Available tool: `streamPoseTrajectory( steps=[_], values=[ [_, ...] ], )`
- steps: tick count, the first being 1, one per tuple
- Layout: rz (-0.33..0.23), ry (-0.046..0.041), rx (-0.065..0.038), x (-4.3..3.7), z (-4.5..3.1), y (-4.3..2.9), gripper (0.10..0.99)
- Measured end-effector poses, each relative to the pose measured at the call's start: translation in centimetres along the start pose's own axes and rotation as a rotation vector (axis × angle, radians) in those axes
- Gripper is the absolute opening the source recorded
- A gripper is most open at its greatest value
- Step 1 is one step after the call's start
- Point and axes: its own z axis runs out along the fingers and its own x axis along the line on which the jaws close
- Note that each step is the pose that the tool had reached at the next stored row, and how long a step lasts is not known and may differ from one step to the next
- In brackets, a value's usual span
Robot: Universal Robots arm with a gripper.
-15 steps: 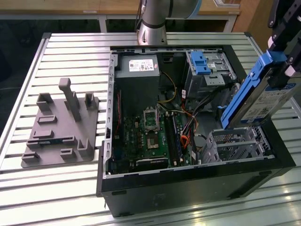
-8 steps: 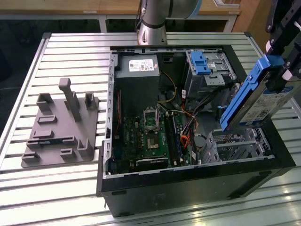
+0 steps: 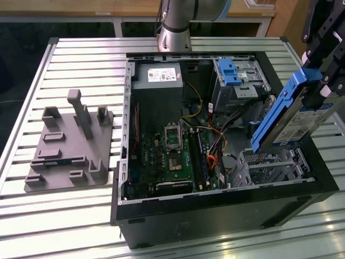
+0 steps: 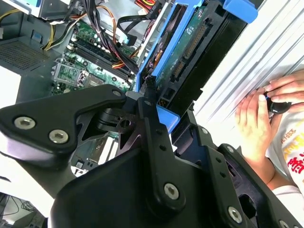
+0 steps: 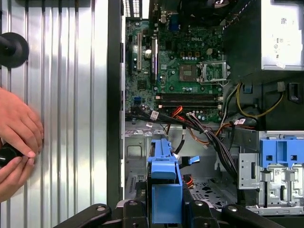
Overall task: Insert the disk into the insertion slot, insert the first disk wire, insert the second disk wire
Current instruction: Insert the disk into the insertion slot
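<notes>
We see the gripper [image 3: 322, 86], its fingers part open around the blue-framed disk [image 3: 294, 121], holding it tilted above the open computer case [image 3: 215, 210] on the slatted surface [image 3: 81, 70], just over the perforated insertion slot [image 3: 269, 167] at the exterior view's right.

Blue-framed disk [image 3: 294, 121] hangs tilted above the perforated insertion slot [image 3: 269, 164].

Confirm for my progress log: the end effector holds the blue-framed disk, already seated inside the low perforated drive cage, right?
Wrong on the seating. The end effector does hold the disk, but the exterior view shows the disk tilted above the insertion slot, not seated inside it.
</notes>
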Motion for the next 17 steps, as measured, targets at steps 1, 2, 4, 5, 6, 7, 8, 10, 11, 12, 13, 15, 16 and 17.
streamPoseTrajectory(
  steps=[1,2,4,5,6,7,8,10,11,12,13,15,16,17],
  values=[
    [0.000,0.0000,0.000,0.00,0.07,0.00,0.365],
    [0.000,0.0000,0.000,0.01,0.14,0.00,0.365],
    [-0.001,0.0001,0.000,0.01,0.26,-0.01,0.365],
    [-0.001,0.0002,0.000,0.00,0.32,-0.01,0.365],
    [-0.001,0.0004,0.000,-0.01,0.38,-0.01,0.365],
    [-0.001,0.0006,0.000,-0.02,0.44,-0.01,0.365],
    [-0.001,0.0007,0.000,-0.04,0.50,-0.01,0.365],
    [-0.002,0.0007,0.000,-0.06,0.62,-0.01,0.365],
    [-0.002,0.0010,0.000,-0.07,0.68,-0.02,0.365],
    [-0.002,0.0014,0.000,-0.09,0.73,-0.02,0.365],
    [-0.002,0.0018,0.000,-0.11,0.78,-0.02,0.365],
    [-0.002,0.0022,0.000,-0.17,0.89,-0.02,0.365],
    [-0.002,0.0023,0.000,-0.22,0.95,-0.02,0.365],
    [-0.002,0.0023,0.000,-0.26,1.00,-0.02,0.365]
  ],
)
